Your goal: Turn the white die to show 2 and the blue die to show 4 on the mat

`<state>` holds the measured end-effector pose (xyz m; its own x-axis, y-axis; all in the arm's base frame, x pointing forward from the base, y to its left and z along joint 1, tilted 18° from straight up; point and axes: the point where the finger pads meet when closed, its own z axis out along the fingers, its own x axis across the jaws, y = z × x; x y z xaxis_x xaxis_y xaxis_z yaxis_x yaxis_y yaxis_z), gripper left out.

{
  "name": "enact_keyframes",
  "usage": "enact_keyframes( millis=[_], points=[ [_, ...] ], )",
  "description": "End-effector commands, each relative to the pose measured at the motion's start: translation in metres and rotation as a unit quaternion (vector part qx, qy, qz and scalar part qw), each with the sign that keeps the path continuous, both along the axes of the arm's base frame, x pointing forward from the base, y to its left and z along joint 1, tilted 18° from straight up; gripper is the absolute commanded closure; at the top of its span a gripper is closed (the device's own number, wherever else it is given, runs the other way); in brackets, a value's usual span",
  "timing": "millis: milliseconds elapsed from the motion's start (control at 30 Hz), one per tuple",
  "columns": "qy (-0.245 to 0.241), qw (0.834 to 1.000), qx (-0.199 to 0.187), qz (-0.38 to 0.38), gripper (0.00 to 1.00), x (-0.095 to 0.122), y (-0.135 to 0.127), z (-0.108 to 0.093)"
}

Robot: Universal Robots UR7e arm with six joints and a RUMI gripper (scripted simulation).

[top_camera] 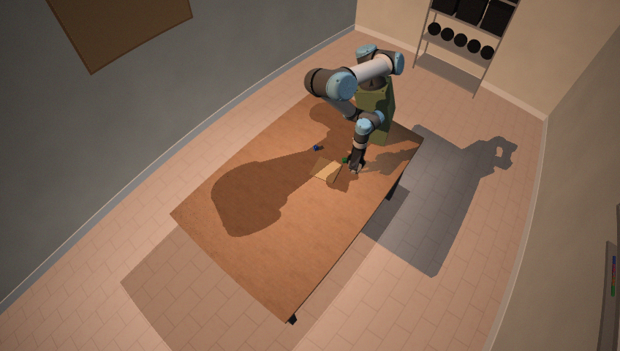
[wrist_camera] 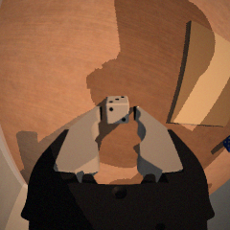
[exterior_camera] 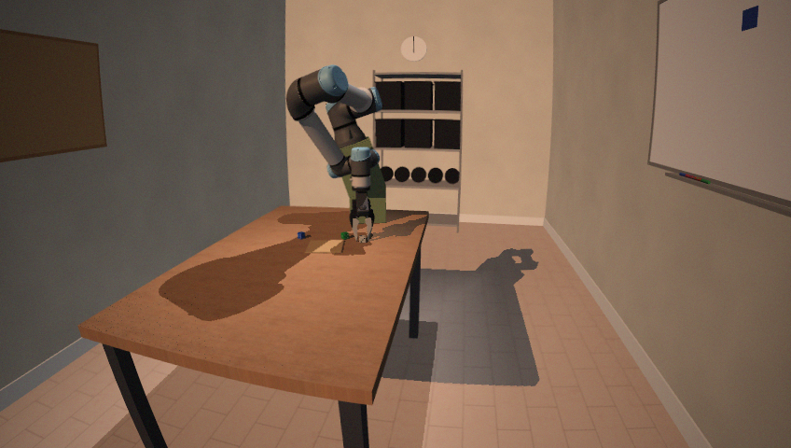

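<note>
My gripper (top_camera: 355, 168) (exterior_camera: 362, 236) (wrist_camera: 117, 107) is open, partly closed and low over the table, with its fingertips on both sides of the white die (exterior_camera: 362, 239) (wrist_camera: 117, 112). Small gaps show between die and fingers in the wrist view. The die's larger visible face there has two diagonal pips; the narrow one has several. I cannot tell which is on top. The blue die (top_camera: 316, 148) (exterior_camera: 301, 235) (wrist_camera: 227, 144) and green die (top_camera: 344, 160) (exterior_camera: 344, 235) rest off the mat (top_camera: 331, 170) (exterior_camera: 327, 246) (wrist_camera: 206, 81); their top numbers are too small to read.
The wooden table (top_camera: 278, 243) (exterior_camera: 266, 343) carries everything. The green die stands close beside the gripper, near a mat corner. The blue die is farther left. The table's right edge lies beyond the gripper in the top and exterior views. The arm casts a large shadow.
</note>
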<state>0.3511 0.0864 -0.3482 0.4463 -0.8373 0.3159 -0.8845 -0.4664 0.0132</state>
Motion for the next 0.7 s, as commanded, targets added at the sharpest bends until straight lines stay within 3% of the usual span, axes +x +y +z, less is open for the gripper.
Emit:
enact_keyframes(
  millis=[0, 300, 333, 667],
  points=[
    [0.0, 1.0, 0.0, 0.0, 0.76, 0.0003, 0.0002, 0.0003],
    [0.0, 1.0, 0.0, 0.0, 0.76, 0.0003, 0.0002, 0.0003],
    [0.0, 1.0, 0.0, 0.0, 0.94, 0.0003, 0.0002, 0.0003],
    [0.0, 1.0, 0.0, 0.0, 0.94, 0.0003, 0.0002, 0.0003]
  ],
)
